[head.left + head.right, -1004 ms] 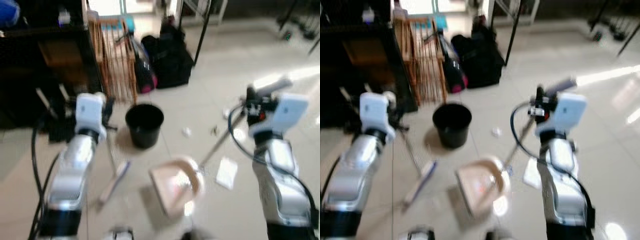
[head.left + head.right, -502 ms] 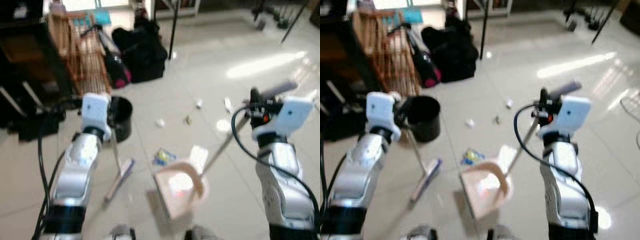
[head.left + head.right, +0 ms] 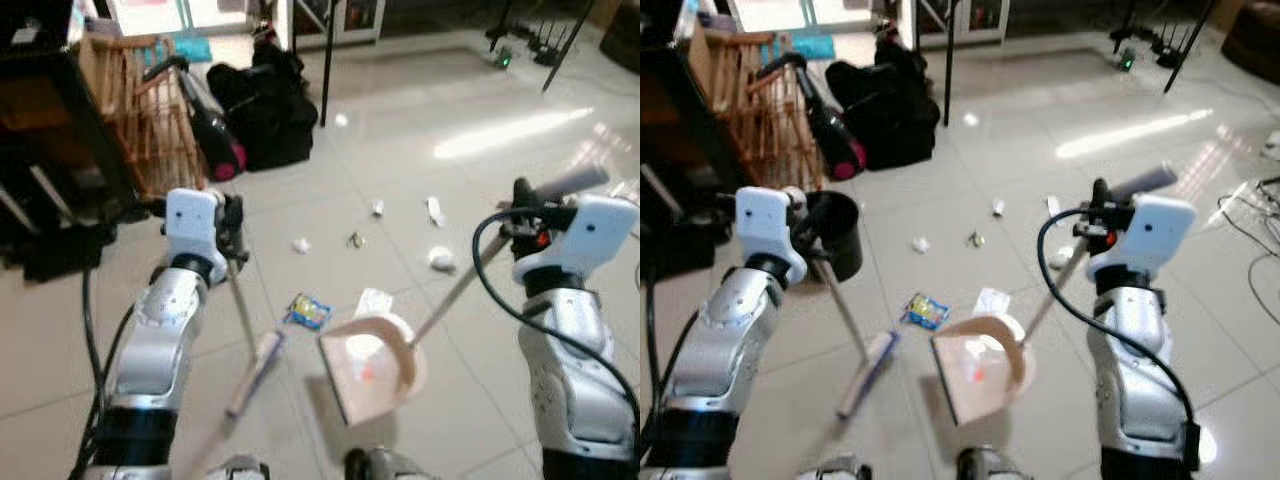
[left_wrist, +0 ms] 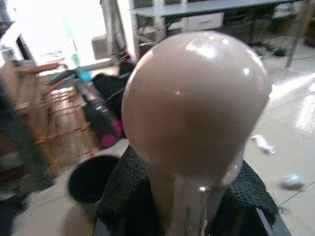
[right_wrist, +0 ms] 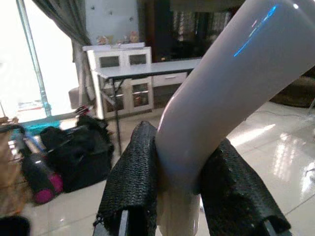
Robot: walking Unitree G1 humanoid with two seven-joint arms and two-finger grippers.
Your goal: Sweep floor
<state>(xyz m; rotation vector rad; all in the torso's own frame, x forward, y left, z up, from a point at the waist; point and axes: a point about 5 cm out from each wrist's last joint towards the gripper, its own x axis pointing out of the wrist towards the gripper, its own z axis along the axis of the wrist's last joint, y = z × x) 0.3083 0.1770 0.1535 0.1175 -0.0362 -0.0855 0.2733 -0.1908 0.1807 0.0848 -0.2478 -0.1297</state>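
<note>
My left gripper [image 3: 232,224] is shut on the broom's handle [image 3: 243,300], whose round beige end [image 4: 194,98] sits between the black pads [image 4: 123,196]. The broom head [image 3: 255,362] hangs just above the tiles. My right gripper [image 3: 526,212] is shut on the dustpan's long grey handle [image 5: 221,88]. The beige dustpan [image 3: 372,368] hangs just above the floor in front of me. Litter lies beyond it: a blue wrapper [image 3: 309,311], a white paper [image 3: 375,300] and several crumpled white bits [image 3: 441,259].
A black bin [image 3: 837,236] stands behind my left arm. A wooden rack [image 3: 140,110], black bags [image 3: 265,110] and dark furniture [image 3: 40,150] line the back left. A black table leg [image 3: 327,60] stands further back. Cables [image 3: 1250,205] lie at the right.
The camera has swung, so the bin has slid left in the picture and more litter shows. Both grippers keep hold of the broom and the dustpan.
</note>
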